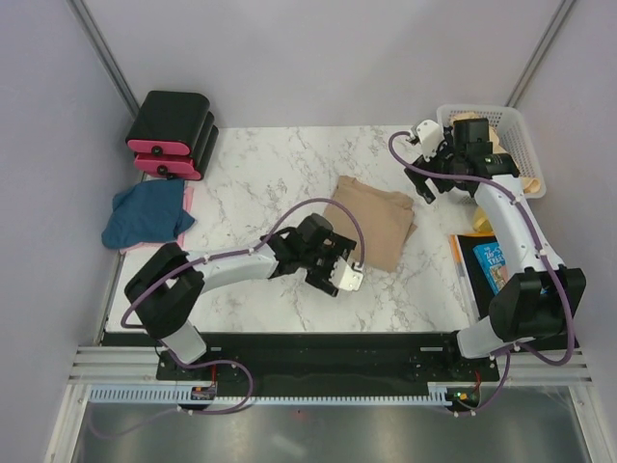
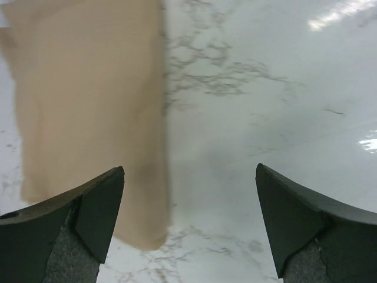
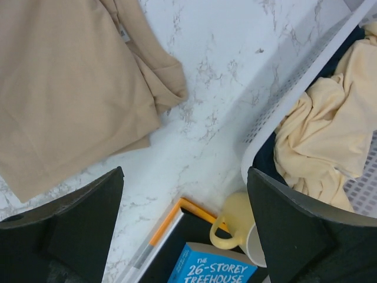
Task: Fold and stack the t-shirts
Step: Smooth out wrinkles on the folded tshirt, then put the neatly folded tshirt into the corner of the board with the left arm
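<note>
- Table (image 1: pixel 260 174) with a white marble pattern is carrying a tan t-shirt (image 1: pixel 369 224), which is lying folded and flat near its middle.
- The left tool (image 2: pixel 188 171) is hovering low over bare marble just beside that shirt's near edge, its jaws standing wide apart and gripping nothing.
- In the left wrist view, one dark finger is overlapping the shirt's lower corner; whether it is touching the cloth cannot be told.
- The right tool (image 3: pixel 185 171) is hanging above the table between the tan t-shirt and a white mesh basket (image 3: pixel 294 100), its jaws likewise spread wide and holding nothing.
- Crumpled pale yellow cloth (image 3: pixel 330 141) is sitting inside the basket at the far right corner, over something dark.
- A dark blue t-shirt (image 1: pixel 145 214) is lying folded at the left edge of the table, well apart from the tan one, and a pink t-shirt (image 1: pixel 187 204) is showing from under it.
- Black-and-pink boxes (image 1: pixel 172 135) are standing stacked at the far left corner, behind the blue shirt.
- A yellow mug (image 3: pixel 235 227) is resting just beside the basket, next to a blue book (image 3: pixel 212 268) on the right side of the table.
</note>
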You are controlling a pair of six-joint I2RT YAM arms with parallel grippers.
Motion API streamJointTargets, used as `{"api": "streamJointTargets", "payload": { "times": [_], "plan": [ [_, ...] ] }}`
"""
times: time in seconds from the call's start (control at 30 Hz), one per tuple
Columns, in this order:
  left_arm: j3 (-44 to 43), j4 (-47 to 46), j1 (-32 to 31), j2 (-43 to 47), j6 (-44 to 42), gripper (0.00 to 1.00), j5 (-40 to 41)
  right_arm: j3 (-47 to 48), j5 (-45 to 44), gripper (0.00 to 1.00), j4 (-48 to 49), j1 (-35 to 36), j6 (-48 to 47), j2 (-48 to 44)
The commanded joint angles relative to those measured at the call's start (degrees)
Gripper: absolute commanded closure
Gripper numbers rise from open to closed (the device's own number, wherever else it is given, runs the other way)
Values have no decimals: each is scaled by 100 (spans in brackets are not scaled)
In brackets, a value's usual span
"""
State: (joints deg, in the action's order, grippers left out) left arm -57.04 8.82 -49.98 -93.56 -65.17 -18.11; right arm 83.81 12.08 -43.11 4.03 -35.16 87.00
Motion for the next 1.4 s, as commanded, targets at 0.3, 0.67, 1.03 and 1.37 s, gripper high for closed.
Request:
{"api": "streamJointTargets", "payload": {
  "times": [0.3, 0.67, 1.03, 1.37],
  "plan": [
    [-149, -1699, -618, -1180, -357, 0, 562, -67, -408, 8, -496, 27, -123, -570],
    [-721, -1787, -768, -2289, -181, 0, 932, 223, -250, 9, -452, 36, 105, -632],
    [-1011, -1252, -689, -2658, -137, 3, 581, 592, -171, 11, -452, 36, 149, -597],
    [-1836, -337, -461, -3098, -31, 42, 378, 803, -118, 13, -461, 36, 211, -614]
  ]
}}
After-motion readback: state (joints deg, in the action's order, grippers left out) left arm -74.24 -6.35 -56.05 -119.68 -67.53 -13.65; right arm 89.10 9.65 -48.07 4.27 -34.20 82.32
